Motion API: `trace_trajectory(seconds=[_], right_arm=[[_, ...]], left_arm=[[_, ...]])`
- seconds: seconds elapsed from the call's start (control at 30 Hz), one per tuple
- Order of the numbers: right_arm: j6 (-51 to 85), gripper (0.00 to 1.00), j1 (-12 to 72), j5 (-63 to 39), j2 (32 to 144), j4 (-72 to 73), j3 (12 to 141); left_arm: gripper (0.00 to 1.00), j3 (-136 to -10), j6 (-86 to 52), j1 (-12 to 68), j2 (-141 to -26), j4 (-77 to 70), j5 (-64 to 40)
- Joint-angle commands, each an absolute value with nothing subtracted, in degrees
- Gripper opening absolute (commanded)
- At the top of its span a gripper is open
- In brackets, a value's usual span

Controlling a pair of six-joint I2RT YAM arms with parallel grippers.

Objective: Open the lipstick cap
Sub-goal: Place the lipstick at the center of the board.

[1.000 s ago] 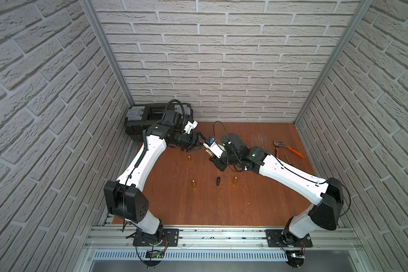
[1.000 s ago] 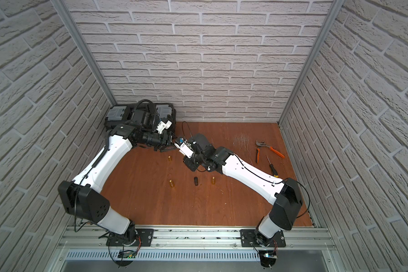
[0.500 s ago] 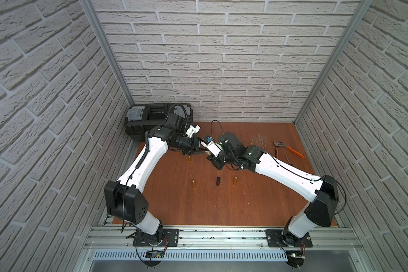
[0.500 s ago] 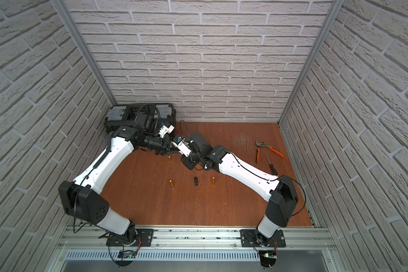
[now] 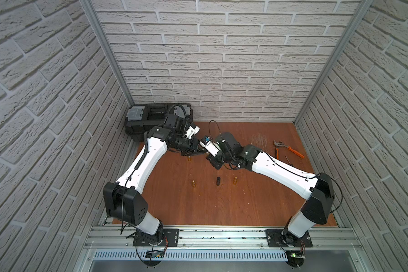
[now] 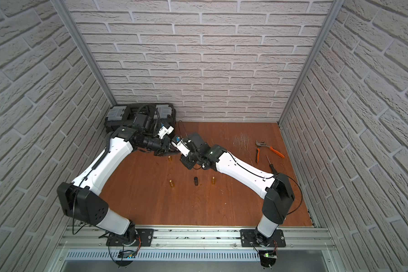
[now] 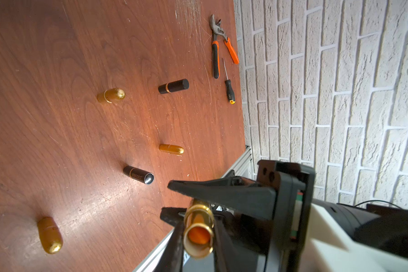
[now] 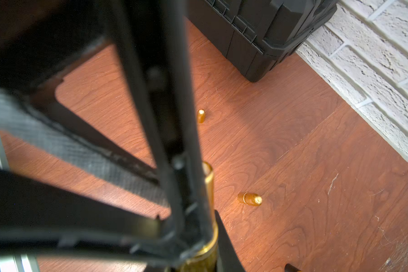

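A gold lipstick (image 7: 198,233) hangs above the table between my two grippers. In the left wrist view its near end is an open tube with orange inside. Which part of it is the cap I cannot tell. My right gripper (image 8: 203,263) is shut on the wider gold base (image 8: 204,256), and the narrower tube (image 8: 209,186) sticks out beyond it. My left gripper (image 7: 198,219) is shut on that tube, one black finger on each side. In both top views the left gripper (image 5: 199,152) and the right gripper (image 5: 210,156) meet tip to tip and hide the lipstick.
Gold bullet-shaped lipsticks (image 5: 193,183) (image 5: 234,180) (image 5: 189,159) and a black one (image 5: 218,181) stand on the wooden table. Another black one (image 7: 173,86) shows in the left wrist view. A black toolbox (image 5: 151,117) stands back left. Orange pliers (image 5: 287,147) and a screwdriver (image 6: 270,163) lie right.
My left gripper has come in to meet the right one and has shut on the lipstick's tube. The right arm has shifted slightly toward the left arm, still holding the lipstick.
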State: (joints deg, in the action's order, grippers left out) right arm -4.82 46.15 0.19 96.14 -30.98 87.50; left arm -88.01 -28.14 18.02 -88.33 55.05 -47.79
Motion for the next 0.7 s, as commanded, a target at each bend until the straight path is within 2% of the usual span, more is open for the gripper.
trace_trajectory(seconds=[0.0, 0.1, 0.33, 0.67], right_arm=[[-4.35, 0.03, 46.49, 0.44, 96.24, -30.05, 89.41], [-4.50, 0.03, 46.58, 0.08, 96.14, -30.22, 89.56], [-4.75, 0.03, 46.76, -0.05, 95.45, -30.72, 89.63], [-5.43, 0.03, 47.36, -0.08, 95.54, -31.20, 90.06]], left_arm=[[0.17, -87.63, -26.48, 18.33, -87.40, 56.67, -48.11], [0.13, -87.63, -26.19, 18.15, -87.47, 56.87, -47.73], [0.12, -87.63, -25.76, 17.49, -88.48, 56.87, -47.39], [0.21, -88.25, -25.40, 17.49, -89.54, 56.87, -47.49]])
